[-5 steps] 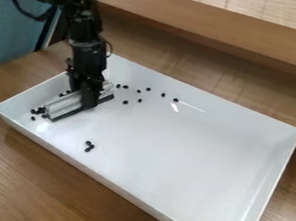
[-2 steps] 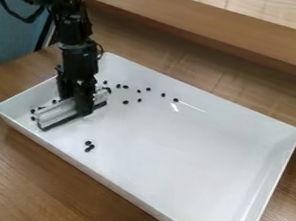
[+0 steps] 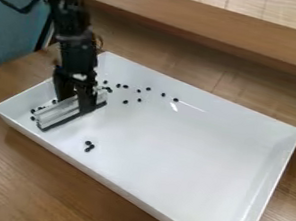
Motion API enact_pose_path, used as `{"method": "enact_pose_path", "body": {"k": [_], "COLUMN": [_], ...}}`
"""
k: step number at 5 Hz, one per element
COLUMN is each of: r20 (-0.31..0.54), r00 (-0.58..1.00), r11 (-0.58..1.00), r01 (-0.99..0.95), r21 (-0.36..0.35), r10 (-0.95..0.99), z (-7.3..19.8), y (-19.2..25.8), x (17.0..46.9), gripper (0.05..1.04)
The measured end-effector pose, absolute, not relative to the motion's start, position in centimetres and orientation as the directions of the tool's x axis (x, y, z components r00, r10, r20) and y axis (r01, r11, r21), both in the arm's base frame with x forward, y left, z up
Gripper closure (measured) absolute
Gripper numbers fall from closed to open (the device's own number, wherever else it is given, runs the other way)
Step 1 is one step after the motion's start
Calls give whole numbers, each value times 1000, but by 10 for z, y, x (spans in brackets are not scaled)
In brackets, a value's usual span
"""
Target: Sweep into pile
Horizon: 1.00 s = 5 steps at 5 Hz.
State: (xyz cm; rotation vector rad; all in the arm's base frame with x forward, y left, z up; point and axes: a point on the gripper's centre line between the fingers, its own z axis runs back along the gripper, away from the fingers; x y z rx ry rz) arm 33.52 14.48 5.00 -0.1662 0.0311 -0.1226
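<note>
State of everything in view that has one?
Pincer: open at the sweeper bar.
Sweeper bar: let go, low in the tray's left part.
Tray: upright, uncovered, on the table.
Small dark pieces: loose, mostly spread out, not in one pile; a few bunched nearer the camera.

The tool [image 3: 77, 101] has let go of a pale bar [image 3: 57, 115] at 10 o'clock in the white tray [image 3: 185, 162] on the tabletop [image 3: 16, 173]. From the bar, small black pieces [image 3: 138, 91] scatter towards 2 o'clock; a cluster of 3 [image 3: 88, 143] lies towards 5 o'clock.
</note>
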Motion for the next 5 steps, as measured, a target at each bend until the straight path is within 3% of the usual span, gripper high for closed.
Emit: {"method": "enact_pose_path", "body": {"k": [3, 5], "r20": [68, 71], "r00": [992, 977], "r11": [984, 946], "r01": [111, 210], "r21": [-140, -246], "r10": [-102, -199], "z": [105, 103], "y": [124, 31], "x": [334, 351], "gripper": [83, 83]}}
